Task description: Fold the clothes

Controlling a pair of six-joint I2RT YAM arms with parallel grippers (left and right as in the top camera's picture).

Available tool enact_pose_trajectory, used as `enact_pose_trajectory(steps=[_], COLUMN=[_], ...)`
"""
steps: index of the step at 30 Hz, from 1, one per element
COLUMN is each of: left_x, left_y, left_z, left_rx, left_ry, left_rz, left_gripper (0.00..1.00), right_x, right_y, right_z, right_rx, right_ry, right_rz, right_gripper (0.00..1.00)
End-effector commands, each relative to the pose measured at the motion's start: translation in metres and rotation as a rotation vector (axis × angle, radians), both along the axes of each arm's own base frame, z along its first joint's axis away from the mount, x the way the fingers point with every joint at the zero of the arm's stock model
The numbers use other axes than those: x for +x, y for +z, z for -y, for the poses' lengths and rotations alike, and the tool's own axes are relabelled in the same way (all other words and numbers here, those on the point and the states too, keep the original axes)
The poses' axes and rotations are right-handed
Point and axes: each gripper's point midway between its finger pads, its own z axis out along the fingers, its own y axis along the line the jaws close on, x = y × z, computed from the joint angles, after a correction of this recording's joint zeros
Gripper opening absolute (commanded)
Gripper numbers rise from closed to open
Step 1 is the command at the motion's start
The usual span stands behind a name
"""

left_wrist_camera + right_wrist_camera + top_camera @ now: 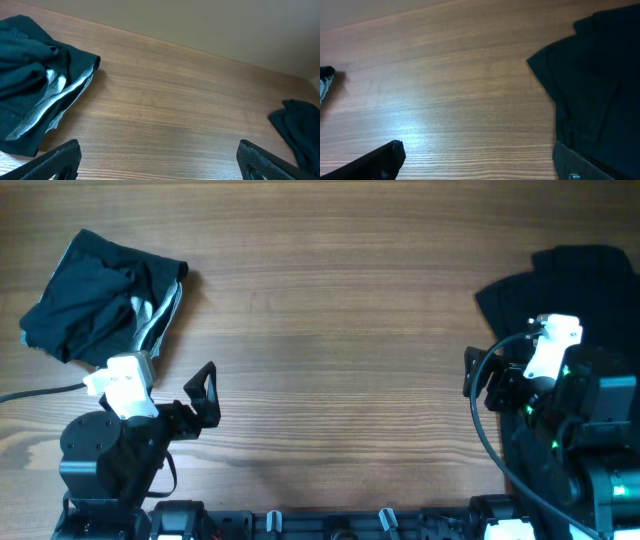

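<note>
A crumpled dark garment (95,300) with a pale grey inner edge lies at the table's far left; it also shows in the left wrist view (35,85). A second dark garment (580,285) lies spread at the far right, partly under the right arm; it also shows in the right wrist view (595,80) and at the right edge of the left wrist view (300,125). My left gripper (205,392) (160,162) is open and empty over bare wood, near the left garment. My right gripper (478,380) (480,160) is open and empty, its right finger beside the right garment's edge.
The wooden table (330,310) stretches between the two garments. The arm bases stand along the front edge, left (100,460) and right (590,450). A pale wall rises behind the table's far edge (210,20).
</note>
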Motion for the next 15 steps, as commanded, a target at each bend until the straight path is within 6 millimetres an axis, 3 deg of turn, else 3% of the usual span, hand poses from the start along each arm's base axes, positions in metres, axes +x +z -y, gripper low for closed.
enact_pose_trajectory(steps=[1, 3, 5, 8, 10, 15], left_x=[0.0, 0.0, 0.0, 0.0, 0.0, 0.0], left_y=[-0.003, -0.003, -0.003, -0.003, -0.003, -0.003], left_z=[-0.003, -0.003, -0.003, -0.003, -0.003, -0.003], left_rx=[0.002, 0.002, 0.002, 0.002, 0.002, 0.002], left_ry=[0.015, 0.015, 0.015, 0.015, 0.015, 0.015], left_rz=[-0.003, -0.003, -0.003, -0.003, -0.003, -0.003], left_gripper=[1.0, 1.0, 1.0, 1.0, 1.0, 1.0], right_x=[0.003, -0.002, 0.001, 0.004, -0.004, -0.03], right_y=[-0.014, -0.022, -0.015, 0.007, 0.012, -0.008], right_z=[0.003, 0.003, 0.01, 0.009, 0.01, 0.01], right_rx=[-0.009, -0.011, -0.039, -0.042, -0.036, -0.014], right_ry=[-0.02, -0.021, -0.044, -0.034, -0.035, -0.04], right_rz=[-0.056, -0.098, -0.054, 0.138, 0.262, 0.519], right_gripper=[1.0, 1.0, 1.0, 1.0, 1.0, 1.0])
